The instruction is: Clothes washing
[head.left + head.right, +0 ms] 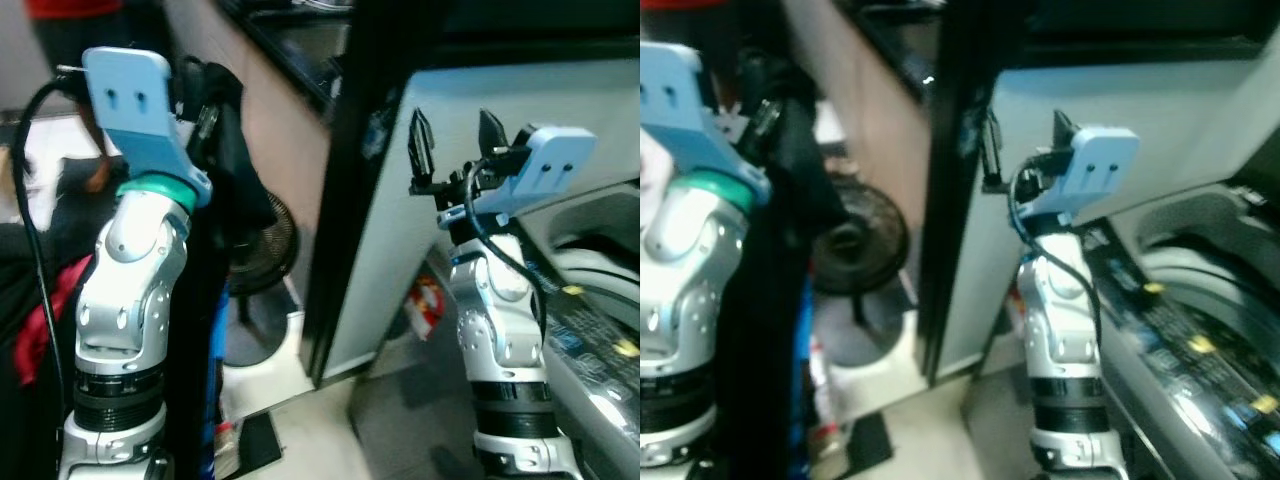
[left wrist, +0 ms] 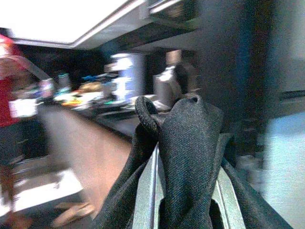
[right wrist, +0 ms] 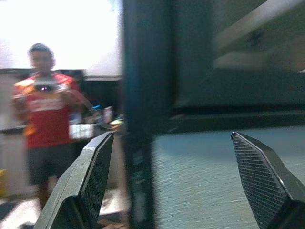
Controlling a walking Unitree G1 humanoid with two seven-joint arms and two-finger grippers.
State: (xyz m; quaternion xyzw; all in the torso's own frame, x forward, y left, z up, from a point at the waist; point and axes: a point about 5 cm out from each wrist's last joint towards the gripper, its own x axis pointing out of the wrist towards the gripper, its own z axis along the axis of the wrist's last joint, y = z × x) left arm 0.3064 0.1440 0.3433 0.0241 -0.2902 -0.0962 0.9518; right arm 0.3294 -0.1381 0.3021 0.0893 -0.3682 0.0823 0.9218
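The washer (image 1: 600, 300) sits low at the robot's right, its lid raised and the pale rim of its tub (image 1: 1185, 262) showing; what lies inside the tub cannot be told. A dark control strip with small yellow and blue marks runs along the washer's near edge.

The left end effector (image 2: 183, 191) is raised well to the left of the washer, and it pinches a black garment (image 2: 188, 138). In the left wrist view the cloth is bunched between the two fingers (image 2: 145, 191) and rises above them in a rounded fold, with a small loop at its top. The weave looks coarse and matte. In the left eye view the garment (image 1: 225, 170) hangs down from the end effector beside the silver left arm, a long dark drape that reaches toward the floor.

The right end effector (image 1: 452, 140) is held up just left of the washer, before a pale panel (image 1: 400, 230) framed by a dark post. Its fingers (image 3: 93, 176) are spread wide with nothing between them.

A round black fan (image 1: 265, 245) stands on the floor behind the garment, left of the post. A red cloth (image 1: 45, 310) lies farther left of the washer, beyond the left arm. A person in a red shirt (image 3: 45, 109) stands in the background, holding something at chest height.
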